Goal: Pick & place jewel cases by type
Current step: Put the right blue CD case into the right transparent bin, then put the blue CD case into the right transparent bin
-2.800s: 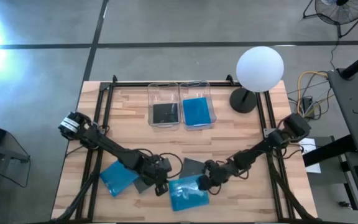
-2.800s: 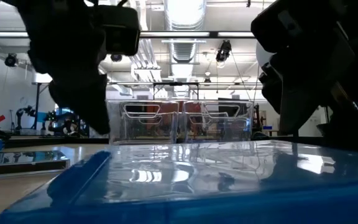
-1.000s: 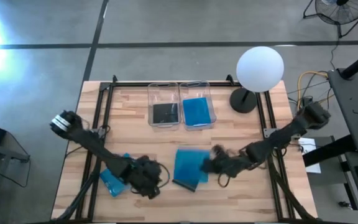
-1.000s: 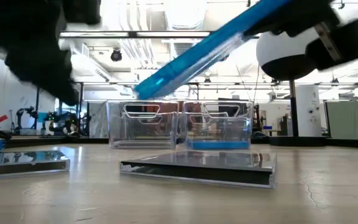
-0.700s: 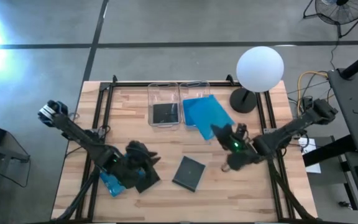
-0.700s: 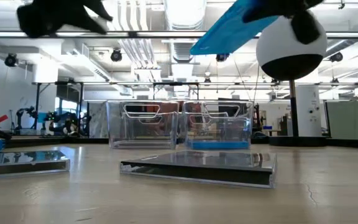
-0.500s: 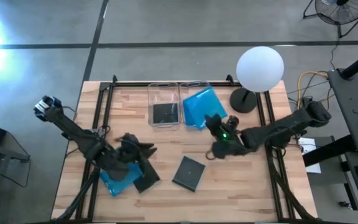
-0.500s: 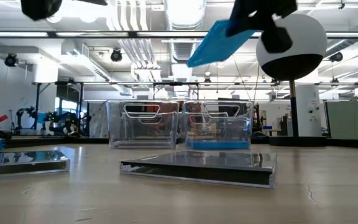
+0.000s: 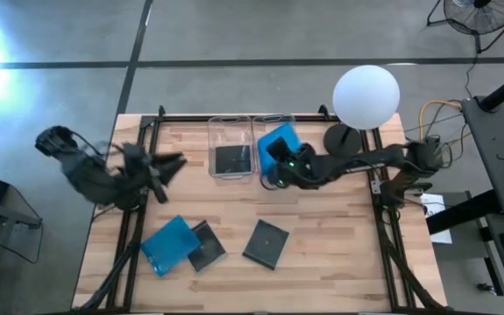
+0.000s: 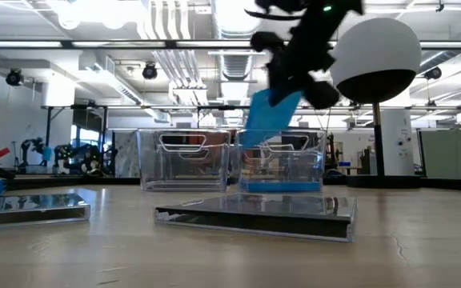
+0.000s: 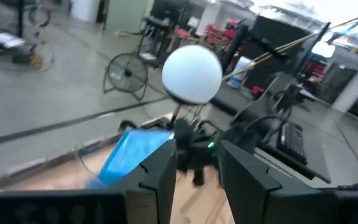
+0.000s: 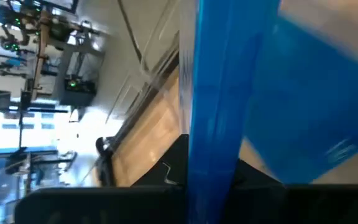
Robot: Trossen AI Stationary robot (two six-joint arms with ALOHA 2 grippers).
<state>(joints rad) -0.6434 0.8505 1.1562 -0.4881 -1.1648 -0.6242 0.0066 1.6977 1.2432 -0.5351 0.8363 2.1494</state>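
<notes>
The desk [image 9: 339,236] carries two clear bins [image 9: 254,147] at its far side, one per type. The right claw [image 9: 280,164], clamped on a blue jewel case [image 9: 277,142], tilts it over the right bin for dropping. The left claw [image 9: 166,164] moves, empty, at the left.

Two slim dark arms, matte black throughout, built of jointed segments with bulkier rounded housings at the joints. Left arm [image 9: 103,179]: thick cylindrical shoulder end, thin black cable looped beside it. Right arm [image 9: 366,162]: small green indicator light glowing near the wrist. Fingers [image 11: 157,177] flat, angular, dark grey-black, with stepped inner edges. No visible markings or labels.
</notes>
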